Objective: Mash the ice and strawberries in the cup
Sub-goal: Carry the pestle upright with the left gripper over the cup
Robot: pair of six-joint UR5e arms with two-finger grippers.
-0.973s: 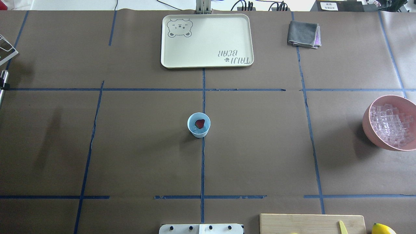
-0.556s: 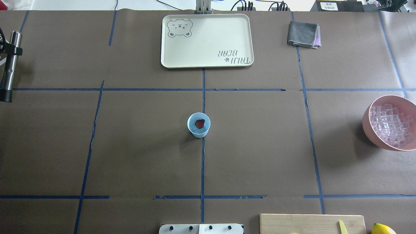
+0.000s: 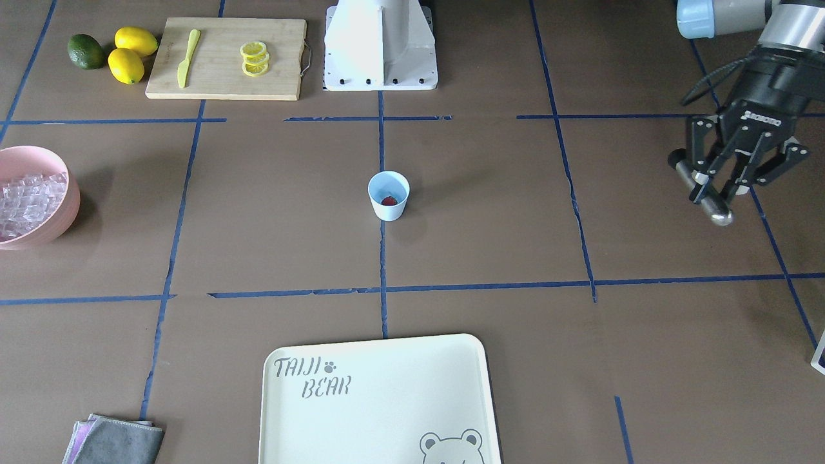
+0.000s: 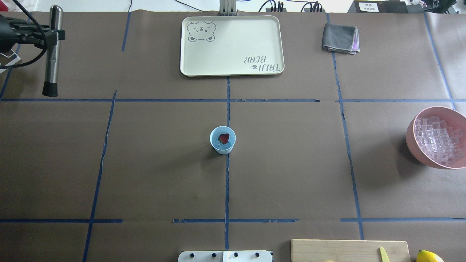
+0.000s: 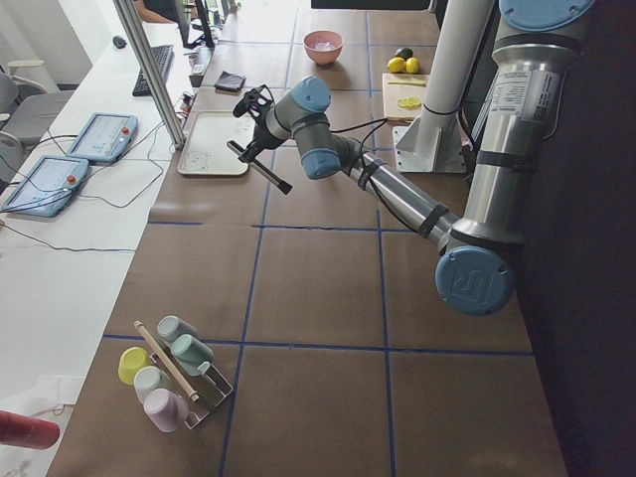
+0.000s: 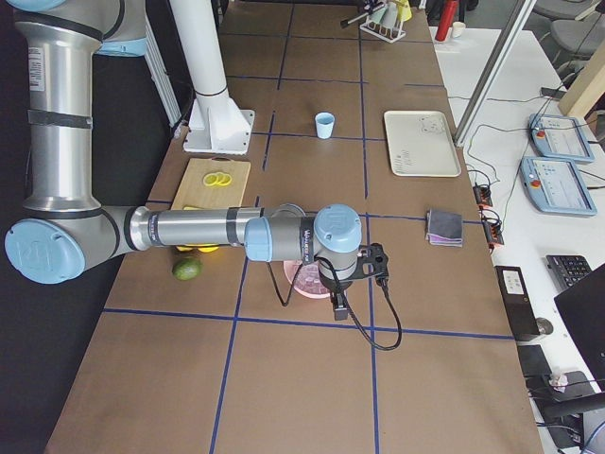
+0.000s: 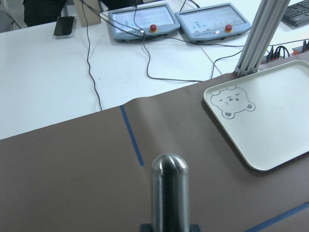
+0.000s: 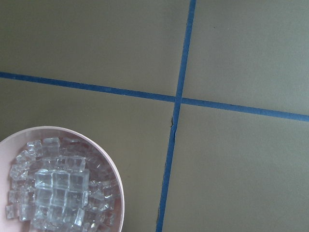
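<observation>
Holding a metal muddler (image 4: 53,62), upper left.
Left tool (image 4: 54,35) clamps it, long axis up-down; cup (image 4: 225,150) lies lower right, well apart.

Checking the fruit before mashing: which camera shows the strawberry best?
Overhead exterior: it looks down into the cup, showing the strawberry whole. Front-facing catches a red sliver; exterior right only the cup; others nothing.
</observation>
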